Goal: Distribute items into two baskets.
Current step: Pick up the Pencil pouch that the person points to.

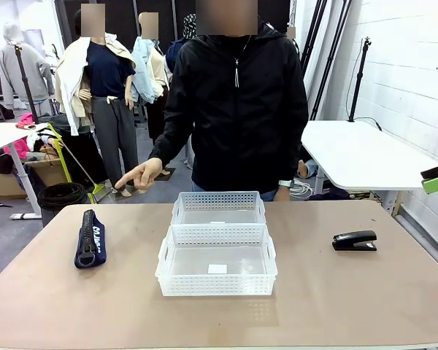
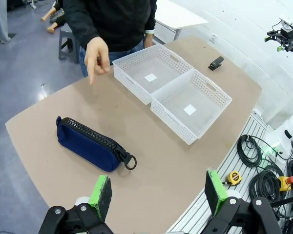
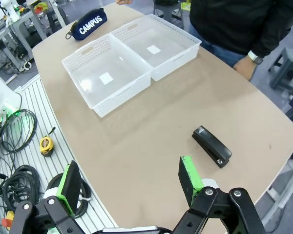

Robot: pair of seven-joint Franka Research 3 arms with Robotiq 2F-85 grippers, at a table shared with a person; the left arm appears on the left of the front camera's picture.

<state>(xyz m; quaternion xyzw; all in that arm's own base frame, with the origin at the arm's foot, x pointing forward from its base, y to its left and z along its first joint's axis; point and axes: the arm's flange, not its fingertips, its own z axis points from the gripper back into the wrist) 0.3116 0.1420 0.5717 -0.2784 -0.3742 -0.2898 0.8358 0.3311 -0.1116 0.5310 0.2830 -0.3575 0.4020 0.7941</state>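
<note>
Two white mesh baskets stand end to end mid-table, the near basket (image 1: 216,284) toward me and the far basket (image 1: 218,198) toward the person; both are empty. The navy "CAMPUS" pouch (image 1: 90,239) lies at the table's left, the black stapler (image 1: 354,240) at its right. My left gripper (image 2: 157,192) hovers open above the table's edge, nearer the pouch (image 2: 90,145) than the baskets (image 2: 173,117). High up, off to the right of the stapler (image 3: 212,146), my right gripper (image 3: 129,183) is open with nothing between its fingers; its green pad (image 1: 436,182) shows at the right edge.
A person in a black jacket stands at the far edge, one hand (image 1: 142,175) pointing down toward the pouch side. Cables and a yellow tape measure (image 3: 45,145) lie on the ribbed base beside the table. A white table (image 1: 358,157) stands behind on the right.
</note>
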